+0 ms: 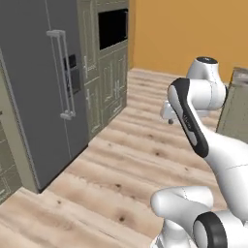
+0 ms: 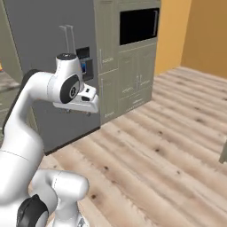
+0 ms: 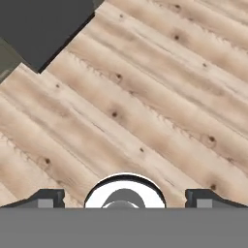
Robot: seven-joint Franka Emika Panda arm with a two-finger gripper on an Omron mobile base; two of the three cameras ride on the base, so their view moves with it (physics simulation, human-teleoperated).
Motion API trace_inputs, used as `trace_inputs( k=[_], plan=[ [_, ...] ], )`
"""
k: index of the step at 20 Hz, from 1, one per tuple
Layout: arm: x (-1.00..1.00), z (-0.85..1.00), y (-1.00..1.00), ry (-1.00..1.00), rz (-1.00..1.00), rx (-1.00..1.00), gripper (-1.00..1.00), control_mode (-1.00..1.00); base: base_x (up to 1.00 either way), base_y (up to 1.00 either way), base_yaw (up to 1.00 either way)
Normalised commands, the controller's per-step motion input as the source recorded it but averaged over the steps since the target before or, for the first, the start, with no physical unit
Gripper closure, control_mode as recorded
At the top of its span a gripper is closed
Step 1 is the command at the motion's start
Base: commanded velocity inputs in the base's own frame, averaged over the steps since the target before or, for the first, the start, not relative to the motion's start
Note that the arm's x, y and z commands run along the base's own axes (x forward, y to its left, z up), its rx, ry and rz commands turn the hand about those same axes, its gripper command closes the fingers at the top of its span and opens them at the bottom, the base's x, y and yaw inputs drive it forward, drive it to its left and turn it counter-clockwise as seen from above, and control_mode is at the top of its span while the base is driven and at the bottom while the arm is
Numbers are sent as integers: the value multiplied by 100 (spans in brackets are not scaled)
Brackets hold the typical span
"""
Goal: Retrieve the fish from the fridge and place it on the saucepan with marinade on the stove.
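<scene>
Grey fridge [image 1: 34,87] filling the left half of the left base view, both doors shut, long vertical bar handles [image 1: 63,75] near its middle and the dark dispenser panel [image 1: 72,72] just right of them. Same fridge [image 2: 48,53] at upper left of the right base view, partly behind the white arm. Beige cabinets [image 1: 104,72] directly beside the fridge, with a dark built-in oven window [image 2: 138,25] set high in them. Orange wall [image 1: 184,34] across the upper right of the left base view. Pale wooden plank floor [image 2: 159,146] over the lower part of both base views.

Gripper [image 3: 125,197] pointing down at the bare planks, finger tips [image 3: 46,198] spread wide at the bottom corners of the hand view, nothing between them. Hand [image 2: 82,103] held up in the air at centre left of the right base view, apart from the fridge front. Dark corner of the fridge base [image 3: 43,29] at upper left of the hand view.
</scene>
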Motion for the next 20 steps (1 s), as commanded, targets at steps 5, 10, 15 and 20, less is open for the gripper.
trace_inputs(
  k=[5, 10, 15, 20],
  plan=[
    [0, 0, 0, 0, 0, 0, -100, 100, 68, -29, 70],
    [0, 0, 0, 0, 0, 0, -100, 100, 100, -50, 43],
    [0, 0, 0, 0, 0, 0, -100, 100, 100, -34, 42],
    [0, 0, 0, 0, 0, 0, -100, 100, 100, -23, 58]
  ],
)
